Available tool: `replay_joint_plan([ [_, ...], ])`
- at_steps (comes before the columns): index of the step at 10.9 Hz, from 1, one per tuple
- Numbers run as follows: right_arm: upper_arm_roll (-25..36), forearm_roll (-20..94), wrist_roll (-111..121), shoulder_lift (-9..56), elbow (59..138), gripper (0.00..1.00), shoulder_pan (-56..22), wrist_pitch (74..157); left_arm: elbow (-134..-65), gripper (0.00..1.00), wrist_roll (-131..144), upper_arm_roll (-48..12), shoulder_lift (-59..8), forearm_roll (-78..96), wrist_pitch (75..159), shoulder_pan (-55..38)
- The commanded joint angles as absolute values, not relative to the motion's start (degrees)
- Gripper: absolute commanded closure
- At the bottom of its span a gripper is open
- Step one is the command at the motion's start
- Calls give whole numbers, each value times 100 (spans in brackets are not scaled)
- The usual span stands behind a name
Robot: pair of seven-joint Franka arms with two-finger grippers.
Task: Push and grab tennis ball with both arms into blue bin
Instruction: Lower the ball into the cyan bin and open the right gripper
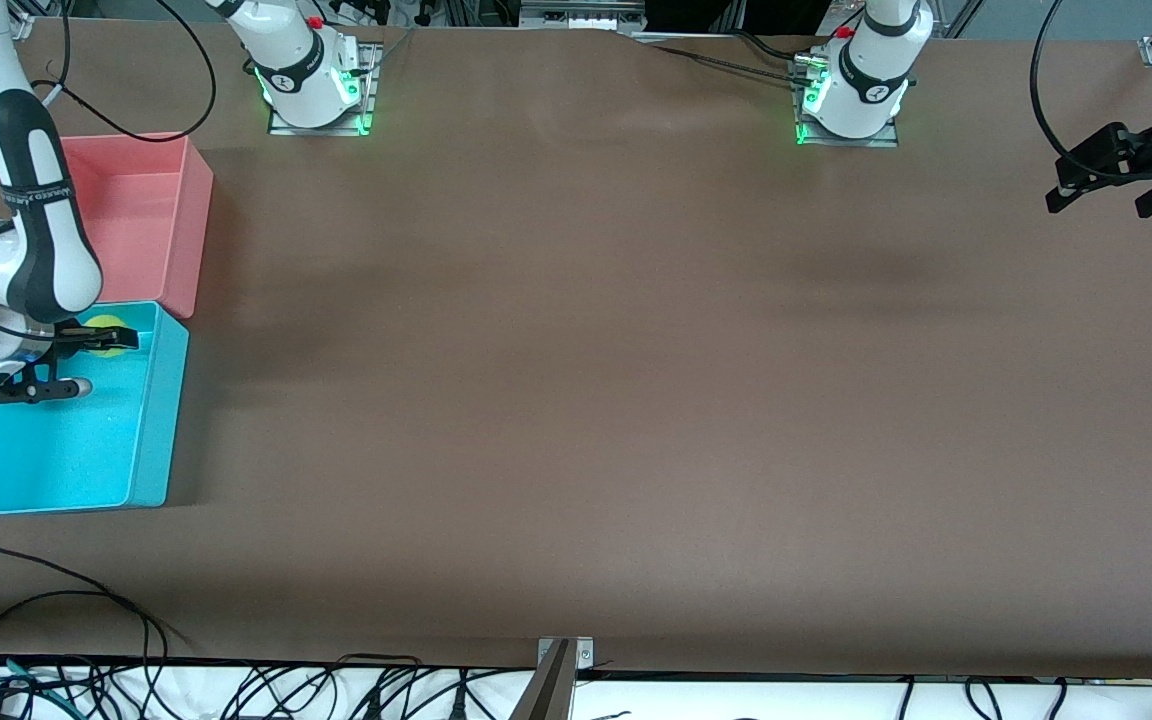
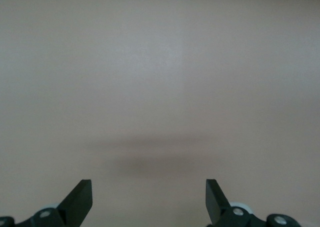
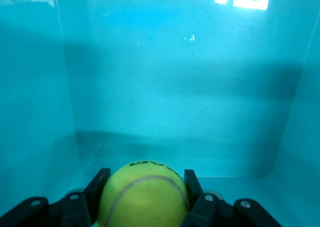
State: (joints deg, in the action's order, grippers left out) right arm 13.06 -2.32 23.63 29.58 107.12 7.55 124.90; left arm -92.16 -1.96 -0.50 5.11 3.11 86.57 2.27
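Observation:
The tennis ball [image 1: 106,326] is yellow-green and sits between the fingers of my right gripper [image 1: 104,338], which is shut on it inside the blue bin [image 1: 160,420] at the right arm's end of the table. In the right wrist view the ball [image 3: 142,197] fills the gap between the black fingers [image 3: 96,189] of that gripper [image 3: 145,187], with the bin's cyan wall [image 3: 175,87] all around. My left gripper [image 1: 1101,200] hangs open and empty over the table at the left arm's end, and the left wrist view shows it [image 2: 149,194] over bare brown table.
A pink-red bin [image 1: 191,220] stands against the blue bin, farther from the front camera. Cables lie along the table's front edge [image 1: 56,600].

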Motion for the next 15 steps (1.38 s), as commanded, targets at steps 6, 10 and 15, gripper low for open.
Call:
replay_joint_plan([
  [6,1248,-141,2452,3076,10758,3,861,12727,-8982,0,-158,-70,404,220,8482,193],
  [10,1196,-149,2383,2349,10522,0,774,11826,-8991,0,-114,-97,404,-34,8429,176],
  [15,853,-228,1306,1548,9423,0,502,9585,-9000,0,-132,-97,404,-237,8429,141],
])
